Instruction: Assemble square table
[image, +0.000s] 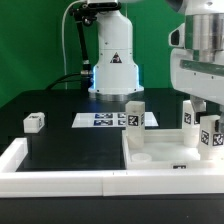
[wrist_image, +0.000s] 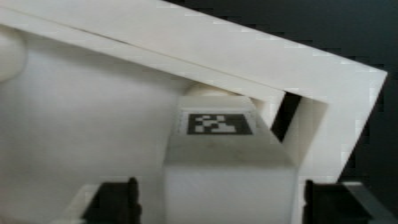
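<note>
You've three legs (image: 133, 113) upright on tabletop (image: 150, 152); fourth leg (image: 34, 122) loose on counter (image: 60, 138), well apart from tabletop. End effector (wrist_image: 222, 200) straddles corner leg (wrist_image: 217, 140); it's not clenched.

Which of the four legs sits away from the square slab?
The lone leg at the exterior view's left, by itself on the black table. The rest stand upright at the slab: a corner leg and two legs at that view's right.

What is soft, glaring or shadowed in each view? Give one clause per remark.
Exterior view: a blue glow lights the arm base; the near wall of the slab is soft. Wrist view: the slab is bright and nearly featureless, the tag on the leg blocky, with shadow under the rim.
</note>
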